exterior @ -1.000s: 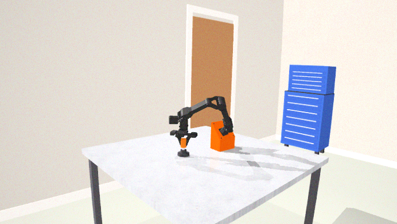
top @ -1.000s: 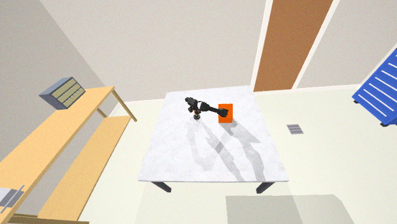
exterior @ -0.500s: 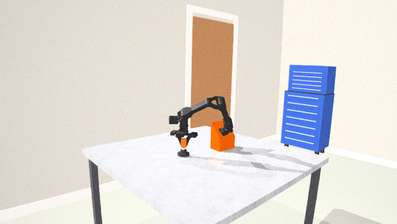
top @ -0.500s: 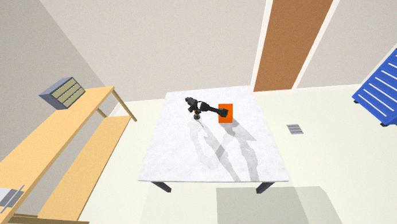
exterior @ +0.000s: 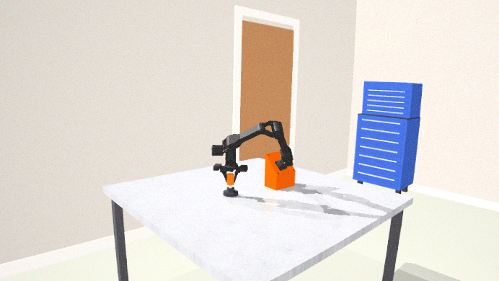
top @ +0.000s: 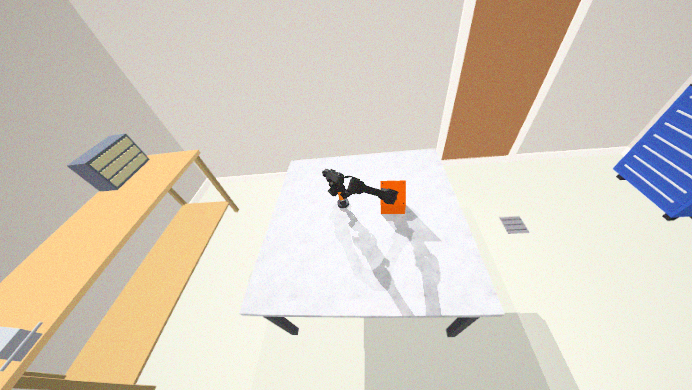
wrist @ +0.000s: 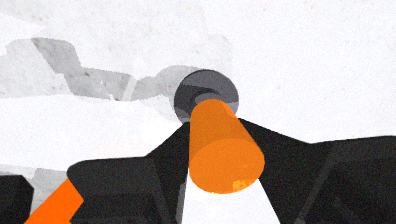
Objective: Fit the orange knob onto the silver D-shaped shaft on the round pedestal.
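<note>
The orange knob (top: 341,197) (exterior: 230,179) (wrist: 225,165) is a tapering upright cylinder between the fingers. My gripper (exterior: 230,180) (wrist: 215,124) points down and is shut on it. The dark round pedestal (top: 343,205) (exterior: 230,194) (wrist: 207,77) stands on the table right below the knob. In the exterior view a small pale gap shows between the knob's bottom and the pedestal's raised middle. In the wrist view the knob covers part of the pedestal's middle. The silver shaft, its flat side and the knob's hole cannot be made out.
An orange box (top: 386,206) (exterior: 272,177) stands on the pale table (top: 310,270) (exterior: 187,216) as the arm's base, to the right of the pedestal in the top and exterior views. An orange piece (wrist: 57,202) shows at the wrist view's lower left.
</note>
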`<state>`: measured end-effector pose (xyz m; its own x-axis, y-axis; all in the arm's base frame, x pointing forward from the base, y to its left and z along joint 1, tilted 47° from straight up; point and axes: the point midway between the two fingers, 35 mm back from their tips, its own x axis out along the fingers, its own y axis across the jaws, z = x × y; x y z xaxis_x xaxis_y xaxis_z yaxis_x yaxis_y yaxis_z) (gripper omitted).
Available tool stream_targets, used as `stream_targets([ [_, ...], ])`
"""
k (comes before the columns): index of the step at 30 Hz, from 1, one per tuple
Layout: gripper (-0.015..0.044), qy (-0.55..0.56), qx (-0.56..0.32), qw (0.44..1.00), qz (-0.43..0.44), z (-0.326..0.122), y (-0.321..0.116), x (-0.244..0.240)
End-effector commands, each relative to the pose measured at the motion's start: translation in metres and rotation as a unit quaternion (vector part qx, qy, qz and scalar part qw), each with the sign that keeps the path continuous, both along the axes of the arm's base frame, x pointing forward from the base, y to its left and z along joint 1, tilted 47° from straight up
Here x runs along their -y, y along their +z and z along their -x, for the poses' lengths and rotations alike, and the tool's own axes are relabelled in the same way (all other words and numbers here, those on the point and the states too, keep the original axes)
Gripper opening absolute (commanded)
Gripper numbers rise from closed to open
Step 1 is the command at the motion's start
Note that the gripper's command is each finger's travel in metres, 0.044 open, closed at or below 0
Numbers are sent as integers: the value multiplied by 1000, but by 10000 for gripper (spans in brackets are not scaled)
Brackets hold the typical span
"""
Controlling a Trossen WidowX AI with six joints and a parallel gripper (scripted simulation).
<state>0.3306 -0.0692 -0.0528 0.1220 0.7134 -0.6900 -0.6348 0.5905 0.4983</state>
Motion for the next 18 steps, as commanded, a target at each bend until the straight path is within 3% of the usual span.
stream_targets([
  [1,0,3,9,1000,4,-5,0,2],
  [18,0,3,9,1000,4,-5,0,3],
])
